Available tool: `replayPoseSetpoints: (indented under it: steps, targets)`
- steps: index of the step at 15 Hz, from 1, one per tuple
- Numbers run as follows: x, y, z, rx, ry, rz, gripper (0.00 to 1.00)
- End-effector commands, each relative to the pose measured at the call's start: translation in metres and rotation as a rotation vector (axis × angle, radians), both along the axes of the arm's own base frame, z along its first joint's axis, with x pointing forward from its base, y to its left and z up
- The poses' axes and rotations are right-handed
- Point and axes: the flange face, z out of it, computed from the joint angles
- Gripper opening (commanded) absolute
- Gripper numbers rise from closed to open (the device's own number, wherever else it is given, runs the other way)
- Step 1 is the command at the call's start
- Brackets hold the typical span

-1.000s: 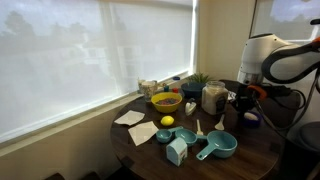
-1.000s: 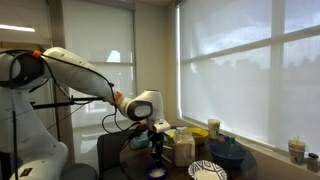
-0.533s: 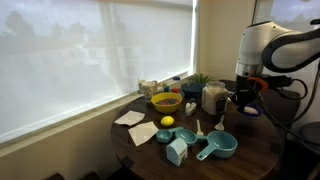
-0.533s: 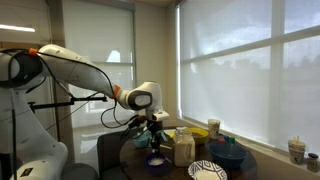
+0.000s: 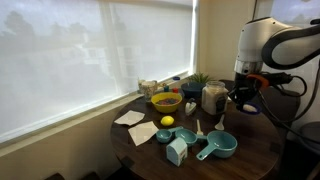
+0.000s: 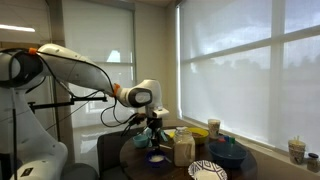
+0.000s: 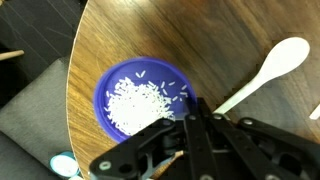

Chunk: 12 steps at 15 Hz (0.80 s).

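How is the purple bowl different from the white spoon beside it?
The round purple plastic bowl is wide and shallow, while the white plastic spoon is long and thin. The bowl is dark purple and the spoon is bright white. The bowl holds white grains that look like rice, and the spoon's scoop looks empty. The spoon sits on the brown wooden table.

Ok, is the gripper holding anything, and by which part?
Yes: the gripper is shut on the purple bowl, pinching its rim; the bowl hangs over the table.
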Motion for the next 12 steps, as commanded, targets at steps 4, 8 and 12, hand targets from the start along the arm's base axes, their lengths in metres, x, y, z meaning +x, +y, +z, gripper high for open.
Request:
replayPoseSetpoints:
  steps: [4,8,12]
  targets:
    - [0.011,0.014,0.041,0.004,-0.024,0.175,0.01]
    - [0.014,0.023,0.063,-0.004,0.001,0.263,0.01]
    - [0.014,0.029,0.081,-0.016,0.011,0.296,0.01]
